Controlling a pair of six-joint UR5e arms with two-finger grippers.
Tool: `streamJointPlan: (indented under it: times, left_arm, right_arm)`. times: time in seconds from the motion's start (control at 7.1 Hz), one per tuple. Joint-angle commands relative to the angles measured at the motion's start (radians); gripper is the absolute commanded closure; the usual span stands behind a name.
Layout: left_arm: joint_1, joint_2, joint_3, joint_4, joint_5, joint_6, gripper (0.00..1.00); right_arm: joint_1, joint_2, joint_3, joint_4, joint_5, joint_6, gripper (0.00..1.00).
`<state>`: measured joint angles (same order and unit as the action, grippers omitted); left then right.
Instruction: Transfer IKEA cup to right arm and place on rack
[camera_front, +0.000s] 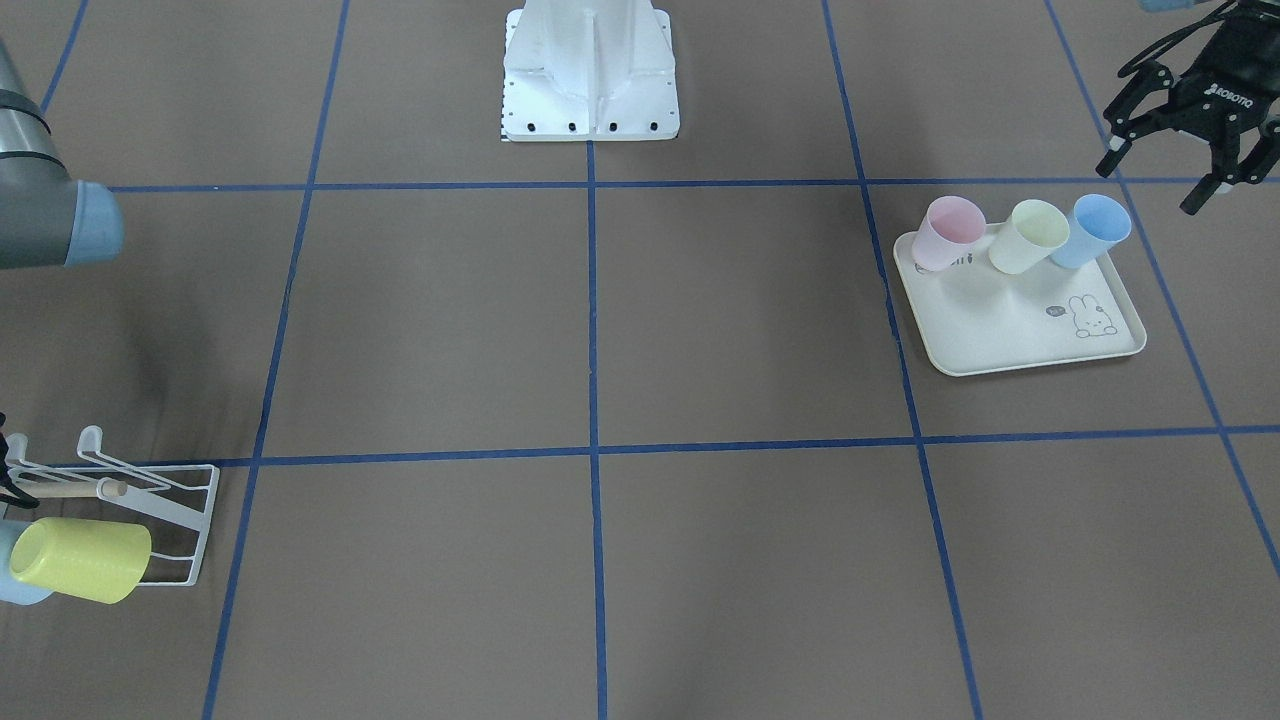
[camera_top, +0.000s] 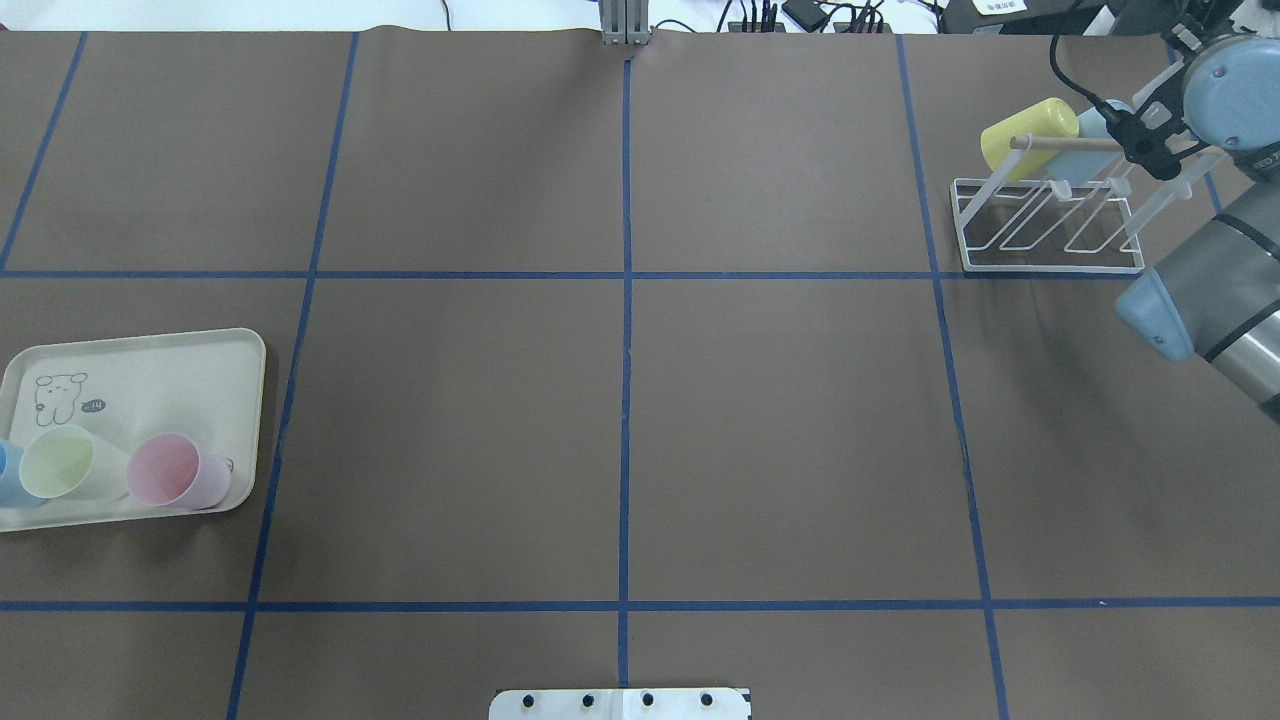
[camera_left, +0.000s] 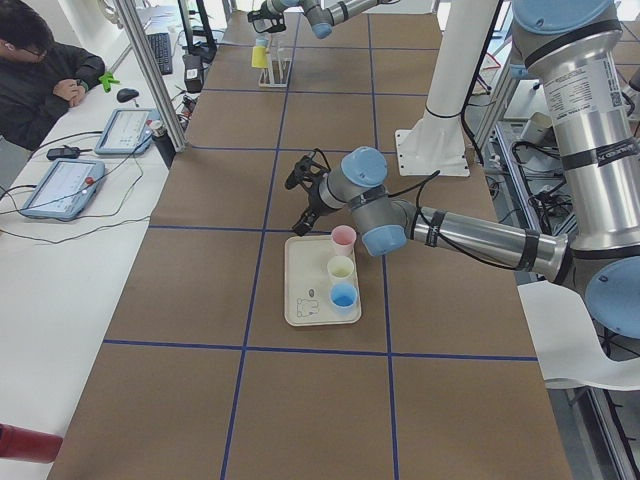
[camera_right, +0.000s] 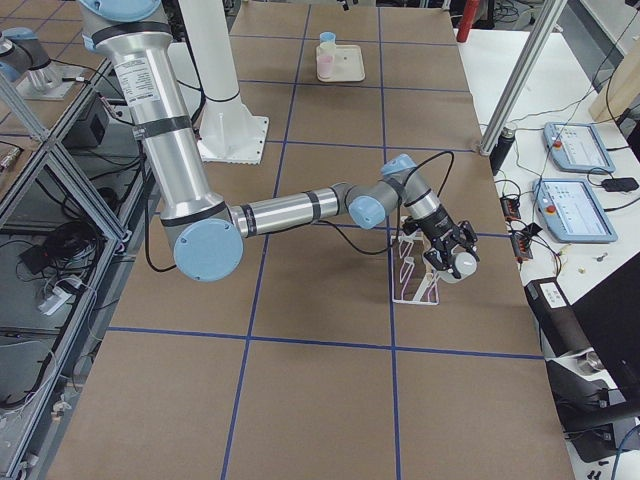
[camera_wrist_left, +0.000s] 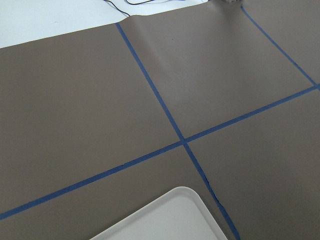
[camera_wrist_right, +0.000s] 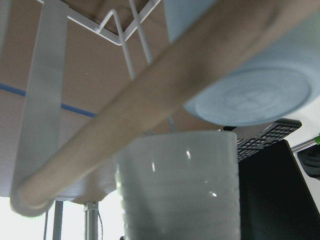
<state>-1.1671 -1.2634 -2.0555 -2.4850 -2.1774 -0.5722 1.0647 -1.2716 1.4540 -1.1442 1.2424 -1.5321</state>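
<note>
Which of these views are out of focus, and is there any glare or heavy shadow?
Right wrist view: the wooden rod and the pale blue cup base are too close and blurred, with small glints on the white cup. Overhead view: sharp, evenly lit, only a faint shadow on the table near the rack. Left wrist view: sharp, no glare.

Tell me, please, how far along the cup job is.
Done: a yellow cup and a light-blue cup sit on the rack. In hand: the right gripper seems to hold a white cup by the rack's rod. To do: pink cup, pale-yellow cup and blue cup wait on the tray near the open left gripper.
</note>
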Motion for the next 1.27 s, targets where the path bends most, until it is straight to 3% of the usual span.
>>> streamJointPlan:
  times: [0.0,1.13]
  left_arm:
    - [0.001,-0.001,0.002,0.000,0.001,0.000,0.00]
    - [0.001,-0.001,0.008,0.000,0.001,-0.002,0.00]
  right_arm:
    - [-0.012,0.000,-0.001,0.000,-0.020,0.001,1.00]
    - [-0.020,0.000,-0.001,0.000,-0.081,-0.043,1.00]
